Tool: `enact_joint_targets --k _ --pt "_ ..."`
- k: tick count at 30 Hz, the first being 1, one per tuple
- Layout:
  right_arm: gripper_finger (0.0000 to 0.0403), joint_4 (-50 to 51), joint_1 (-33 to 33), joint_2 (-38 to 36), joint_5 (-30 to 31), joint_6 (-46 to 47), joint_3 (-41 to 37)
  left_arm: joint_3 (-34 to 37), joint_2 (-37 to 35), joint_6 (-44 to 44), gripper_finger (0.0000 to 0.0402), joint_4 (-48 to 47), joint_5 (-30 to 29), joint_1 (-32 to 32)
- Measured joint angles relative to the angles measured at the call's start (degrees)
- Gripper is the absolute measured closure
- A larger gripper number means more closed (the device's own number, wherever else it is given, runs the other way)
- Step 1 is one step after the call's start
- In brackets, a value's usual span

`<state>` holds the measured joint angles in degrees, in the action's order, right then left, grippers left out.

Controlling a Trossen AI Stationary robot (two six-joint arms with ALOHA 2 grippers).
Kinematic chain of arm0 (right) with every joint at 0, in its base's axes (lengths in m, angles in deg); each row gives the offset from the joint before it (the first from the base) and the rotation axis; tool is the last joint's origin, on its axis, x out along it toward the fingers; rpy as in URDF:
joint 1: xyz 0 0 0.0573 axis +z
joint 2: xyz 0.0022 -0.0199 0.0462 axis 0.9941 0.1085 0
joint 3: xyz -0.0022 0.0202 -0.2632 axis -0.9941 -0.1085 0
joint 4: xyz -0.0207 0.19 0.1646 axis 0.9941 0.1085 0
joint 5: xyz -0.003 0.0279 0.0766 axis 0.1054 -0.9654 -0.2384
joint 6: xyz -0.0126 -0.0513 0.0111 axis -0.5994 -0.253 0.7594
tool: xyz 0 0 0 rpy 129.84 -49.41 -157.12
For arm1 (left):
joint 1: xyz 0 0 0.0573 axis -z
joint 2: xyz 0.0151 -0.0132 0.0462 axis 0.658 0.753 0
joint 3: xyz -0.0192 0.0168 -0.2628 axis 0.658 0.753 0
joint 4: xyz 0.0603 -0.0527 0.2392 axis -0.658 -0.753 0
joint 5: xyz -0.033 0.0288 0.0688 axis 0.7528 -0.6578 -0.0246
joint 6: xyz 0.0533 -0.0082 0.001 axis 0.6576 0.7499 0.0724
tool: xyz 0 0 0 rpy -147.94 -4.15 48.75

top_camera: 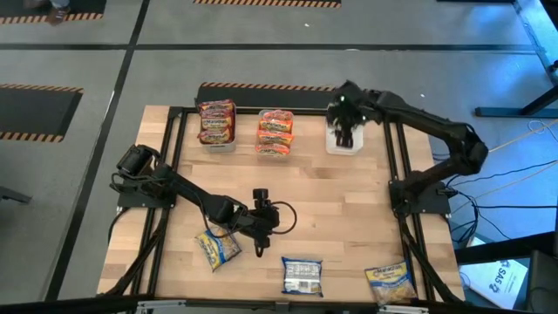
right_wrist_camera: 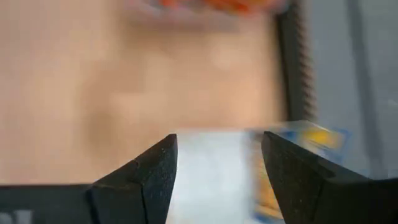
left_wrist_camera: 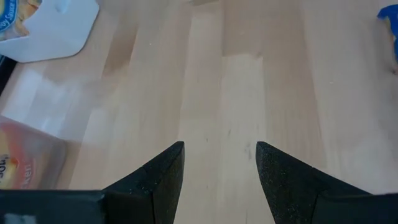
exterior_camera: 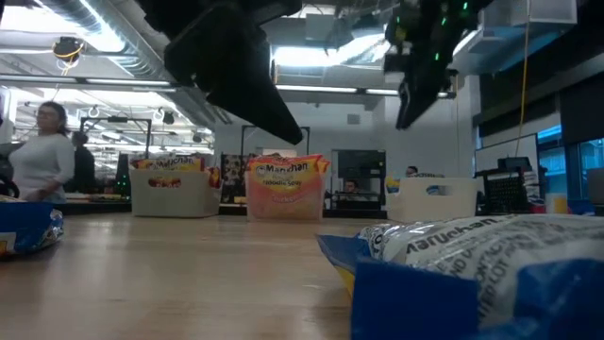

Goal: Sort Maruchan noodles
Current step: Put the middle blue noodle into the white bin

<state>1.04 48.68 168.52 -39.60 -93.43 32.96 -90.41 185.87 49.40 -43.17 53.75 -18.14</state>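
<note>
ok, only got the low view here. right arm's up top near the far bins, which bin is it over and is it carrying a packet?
Observer: The right gripper is above the white bin at the far right of the row. Its fingers are open with nothing between them.
Operator: anything in that bin?
Observer: Right wrist view shows a blue-yellow packet lying in it, under the fingers.
Operator: left arm?
Observer: The left gripper is open over bare wood at the near middle of the table, with a blue-yellow packet lying just to its left.
Operator: how many still loose?
Observer: Three on the near side: that one, a blue-white one and another blue-yellow one towards the near right.
</note>
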Motion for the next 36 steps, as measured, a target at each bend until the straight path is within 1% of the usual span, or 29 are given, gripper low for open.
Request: enact_joint_targets --k 4,7,10,14,17,21,23,25,30,33,36 --pt "0.0182 2.3 9.3 -2.3 -8.3 9.1 -0.7 0.0 0.0 -1.4 0.0208 0.3 1.8 0.0" --pt "0.0182 1.4 17.8 -3.3 -12.5 15.2 -2.7 0.0 0.3 -3.1 0.0208 1.7 4.0 0.0" --pt "0.0182 -1.3 26.8 -3.2 -13.2 20.3 -4.8 0.0 0.3 -4.1 0.0208 3.7 8.3 0.3" --pt "0.0182 -11.7 37.6 -3.2 -12.9 27.6 -9.7 0.0 0.7 -5.8 0.0208 6.2 12.5 1.6" --pt "0.0182 -21.1 45.1 -3.2 -10.6 33.7 -13.5 -0.1 0.8 -7.8 0.0208 7.1 13.6 3.3" --pt "0.0182 -35.5 55.5 -2.2 -4.6 39.8 -19.0 -0.1 1.4 -9.2 0.0208 9.0 13.2 6.3" --pt "0.0182 -43.1 60.1 -0.9 -2.1 43.3 -20.6 -0.2 2.3 -9.4 0.0208 10.8 13.0 7.7" --pt "0.0182 -47.3 64.4 1.5 -0.3 45.7 -21.2 0.0 3.7 -9.4 0.0208 12.6 12.8 8.9" --pt "0.0182 -55.8 72.8 9.4 5.9 48.9 -21.2 -0.1 9.4 -9.1 0.0208 21.3 13.8 10.1" --pt "0.0182 -61.4 76.6 14.2 10.6 51.4 -21.2 0.0 12.1 -9.2 0.0208 26.2 13.8 10.1" --pt "0.0182 -68.7 79.1 18.8 13.8 51.7 -20.5 -0.1 14.0 -9.4 0.0208 29.5 13.2 9.7"
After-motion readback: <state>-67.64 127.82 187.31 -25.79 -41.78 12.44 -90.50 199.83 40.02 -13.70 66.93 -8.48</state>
